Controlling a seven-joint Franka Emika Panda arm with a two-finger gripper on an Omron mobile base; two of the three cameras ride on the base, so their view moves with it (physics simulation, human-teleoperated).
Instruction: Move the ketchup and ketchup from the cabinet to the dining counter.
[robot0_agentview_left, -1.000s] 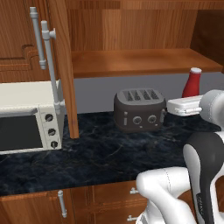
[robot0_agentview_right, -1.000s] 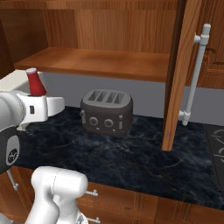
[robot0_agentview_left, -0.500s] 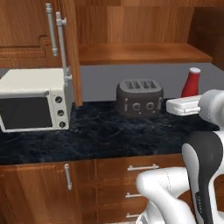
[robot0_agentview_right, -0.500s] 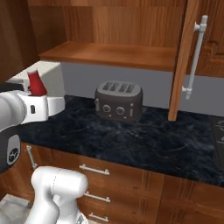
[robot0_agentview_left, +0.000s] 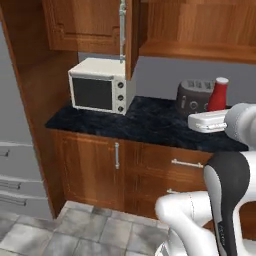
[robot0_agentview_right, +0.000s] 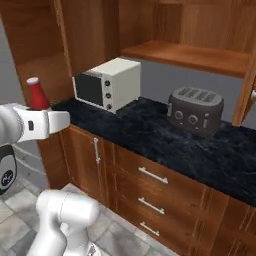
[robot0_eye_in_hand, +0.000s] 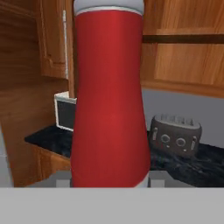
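Backing and swinging away, the base now shows the oven (robot0_agentview_left: 99, 90) and toaster (robot0_agentview_right: 195, 109) farther off. Jaws stay clamped on the pale-capped ketchup bottle (robot0_eye_in_hand: 109, 100), upright at mid-body: light, smooth, squeezable plastic, best gripped gently around its waist.

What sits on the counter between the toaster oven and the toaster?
Nothing: in the right base view, bare black counter runs between the toaster oven and the toaster.

Toaster (robot0_agentview_right: 195, 109) & oven (robot0_agentview_right: 107, 82) block counter (robot0_agentview_right: 150, 130); middle free.
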